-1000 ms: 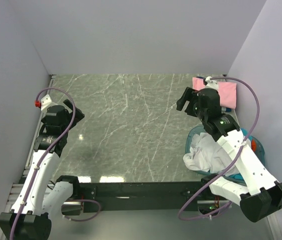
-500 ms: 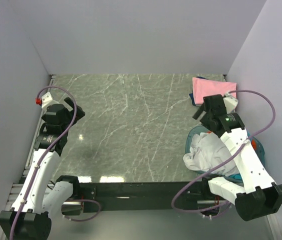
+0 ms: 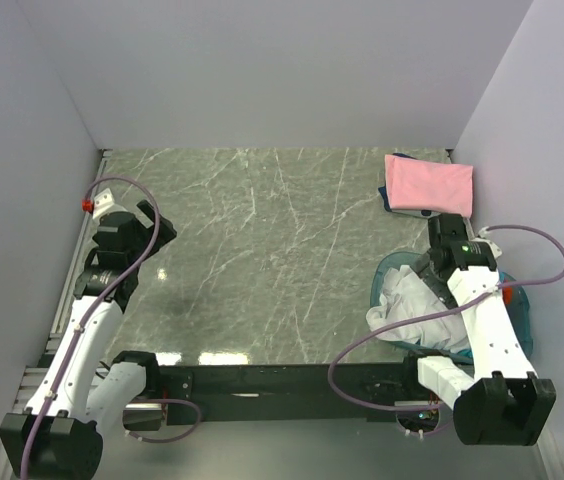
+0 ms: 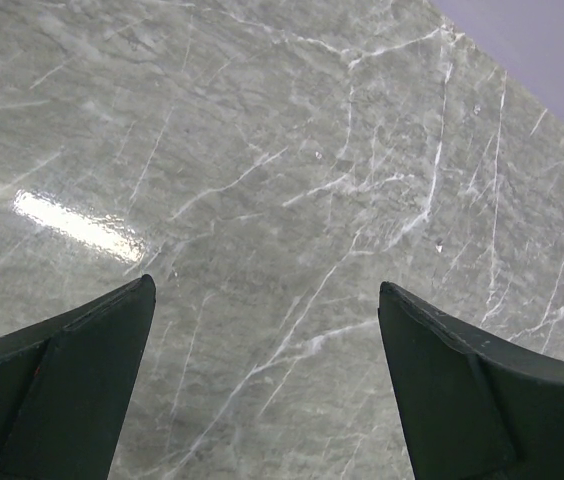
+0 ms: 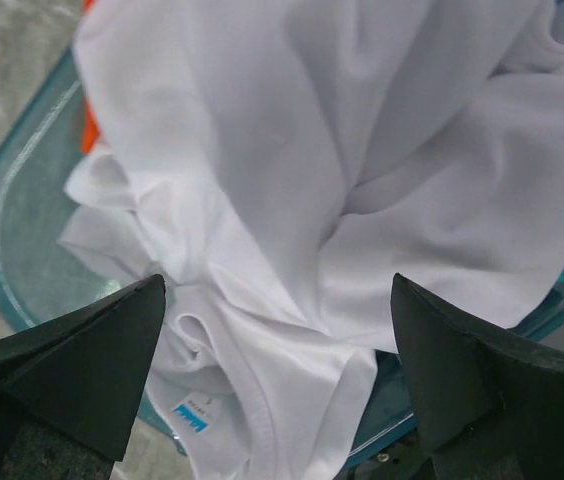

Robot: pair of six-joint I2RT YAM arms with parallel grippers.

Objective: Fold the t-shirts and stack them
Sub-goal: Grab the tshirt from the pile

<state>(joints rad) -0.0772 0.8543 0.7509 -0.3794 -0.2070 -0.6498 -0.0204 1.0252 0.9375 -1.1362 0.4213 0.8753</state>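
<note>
A folded pink t-shirt lies at the table's far right, with a dark blue edge showing under it. A crumpled white t-shirt fills the blue basket and spills over its near rim. A strip of orange-red cloth shows beneath it. My right gripper hangs open just above the white t-shirt, with nothing between its fingers. My left gripper is open over bare table at the left.
The grey marble tabletop stretches between the arms. Grey walls close in the back and both sides. The basket sits at the near right corner, partly under my right arm.
My right arm has swung back from beside the pink t-shirt and now points down over the white t-shirt in the basket. The left gripper has shifted slightly.
</note>
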